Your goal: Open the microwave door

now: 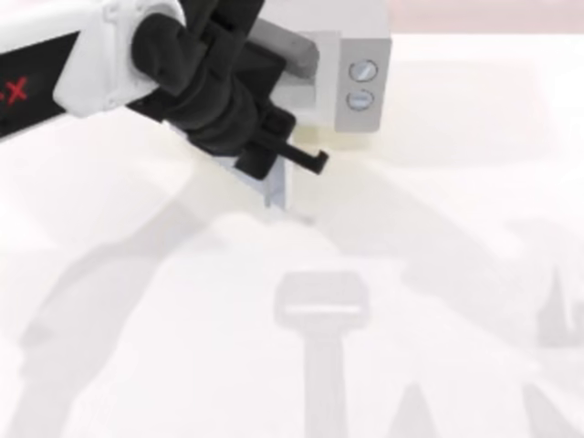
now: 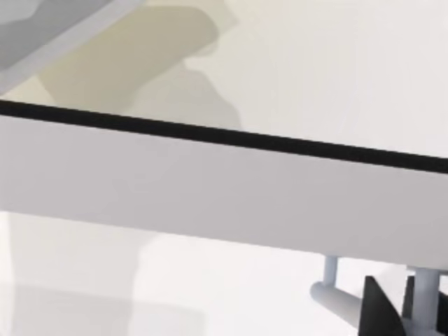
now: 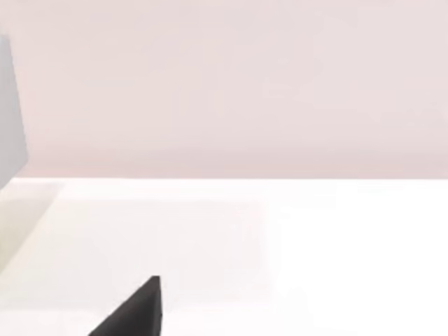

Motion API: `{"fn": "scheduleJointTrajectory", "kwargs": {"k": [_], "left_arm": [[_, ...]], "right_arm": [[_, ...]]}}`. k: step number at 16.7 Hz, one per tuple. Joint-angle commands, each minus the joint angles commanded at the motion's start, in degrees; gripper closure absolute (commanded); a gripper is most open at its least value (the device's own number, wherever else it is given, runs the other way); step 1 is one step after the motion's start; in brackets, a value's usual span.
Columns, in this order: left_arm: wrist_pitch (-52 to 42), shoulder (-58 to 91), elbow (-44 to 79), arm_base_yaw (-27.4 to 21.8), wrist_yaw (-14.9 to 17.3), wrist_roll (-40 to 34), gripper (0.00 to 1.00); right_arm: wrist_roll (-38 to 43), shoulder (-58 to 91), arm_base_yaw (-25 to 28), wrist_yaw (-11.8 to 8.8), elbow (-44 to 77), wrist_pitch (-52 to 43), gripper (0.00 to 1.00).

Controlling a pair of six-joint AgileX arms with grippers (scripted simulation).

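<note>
Left arm point(image 1: 109, 55) loomed closest, stretched across the microwave point(image 1: 351, 68) at the table's back; its door point(image 1: 274, 182) stood swung well out, so opening looked mostly done. Left gripper point(image 1: 292, 151) sat at the door's edge, fingers' grasp unclear; right gripper unseen.

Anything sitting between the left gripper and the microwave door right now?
Nothing: in the top view the left gripper sits right at the swung-out microwave door.

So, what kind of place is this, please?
Most likely a simulated tabletop test scene, not a real kitchen. A plain white table carries only a small grey microwave, its door swung open, with the left gripper at the door. The wall behind is bare.
</note>
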Motion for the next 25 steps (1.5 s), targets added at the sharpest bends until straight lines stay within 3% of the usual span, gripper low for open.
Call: {"fn": "scheduleJointTrajectory", "kwargs": {"k": [25], "left_arm": [[-0.1,-0.7,-1.4,0.7,1.1,2.1,1.0]], "right_arm": [[0.0,0.0,0.0,0.0,0.0,0.0,0.0]]}}
